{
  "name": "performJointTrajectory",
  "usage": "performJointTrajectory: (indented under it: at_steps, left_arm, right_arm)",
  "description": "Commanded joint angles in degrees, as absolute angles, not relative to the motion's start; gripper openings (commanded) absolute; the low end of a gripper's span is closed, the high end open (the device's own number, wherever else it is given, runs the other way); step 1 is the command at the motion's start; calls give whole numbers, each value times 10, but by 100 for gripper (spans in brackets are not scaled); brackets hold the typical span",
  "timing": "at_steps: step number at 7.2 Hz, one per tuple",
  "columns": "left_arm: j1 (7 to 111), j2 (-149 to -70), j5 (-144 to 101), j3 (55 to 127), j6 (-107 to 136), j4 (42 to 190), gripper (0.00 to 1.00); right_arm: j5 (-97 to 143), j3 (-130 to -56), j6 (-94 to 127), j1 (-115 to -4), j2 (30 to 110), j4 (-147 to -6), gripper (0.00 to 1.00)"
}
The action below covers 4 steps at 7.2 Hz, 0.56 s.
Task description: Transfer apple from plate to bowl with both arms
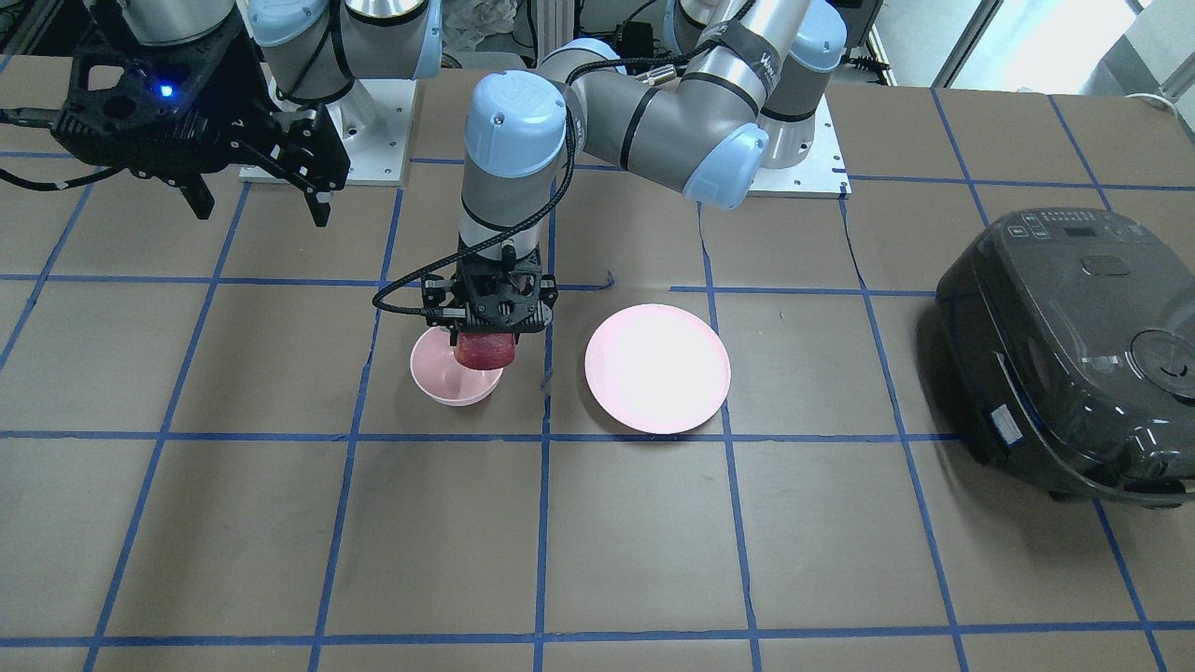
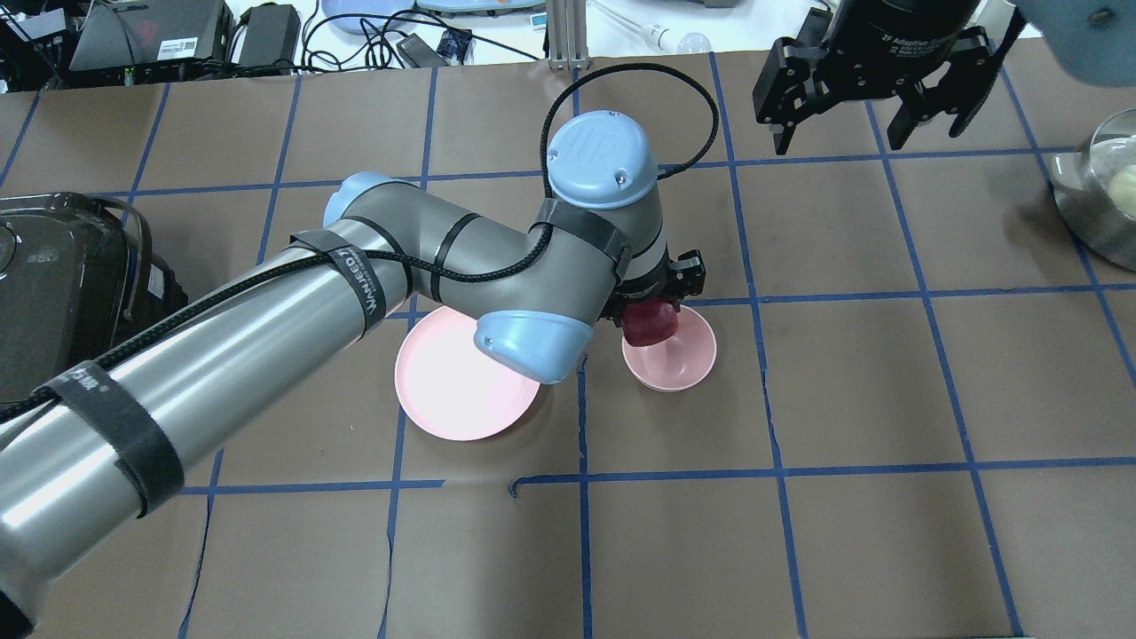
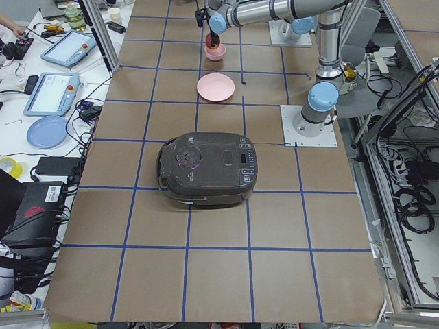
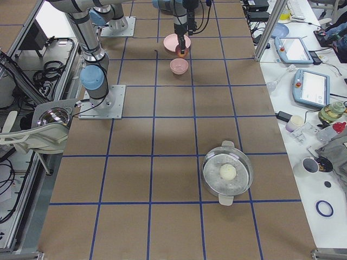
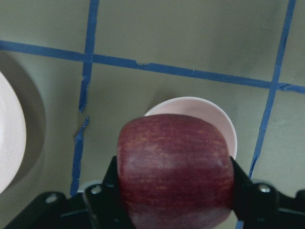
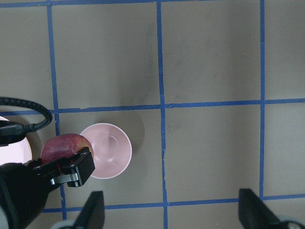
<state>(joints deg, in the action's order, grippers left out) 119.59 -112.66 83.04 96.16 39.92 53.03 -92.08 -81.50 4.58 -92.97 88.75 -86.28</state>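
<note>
My left gripper [image 1: 485,347] is shut on the dark red apple [image 1: 485,351] and holds it just above the near rim of the small pink bowl [image 1: 441,378]. The apple [image 5: 175,167] fills the left wrist view, with the bowl [image 5: 209,114] behind it. Overhead, the apple [image 2: 648,323] hangs over the bowl's [image 2: 679,359] left edge. The wide pink plate [image 1: 657,368] lies bare beside the bowl; overhead the plate [image 2: 453,382] is partly under the left arm. My right gripper [image 2: 870,133] is open and empty, high above the table, far from the bowl.
A black rice cooker [image 1: 1074,355] stands at the table's left end. A metal pot [image 2: 1105,200] with a pale round thing inside is at the right edge. Blue tape lines grid the brown table.
</note>
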Motion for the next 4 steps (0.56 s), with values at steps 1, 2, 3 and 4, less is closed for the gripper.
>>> performJointTrajectory:
  at_steps: [1, 2, 3, 4]
  left_arm:
    - [1213, -1156, 828, 956, 424, 513, 12]
    - [1213, -1168, 828, 950, 419, 496, 16]
    - [1213, -1173, 829, 945, 412, 495, 19]
    - [1213, -1172, 836, 945, 383, 493, 49]
  right_arm:
    - [-923, -817, 45, -929, 888, -863, 100]
    - [-923, -817, 46, -929, 889, -863, 100]
    - [-923, -817, 46, -929, 888, -863, 100]
    - [-923, -817, 45, -929, 888, -863, 100]
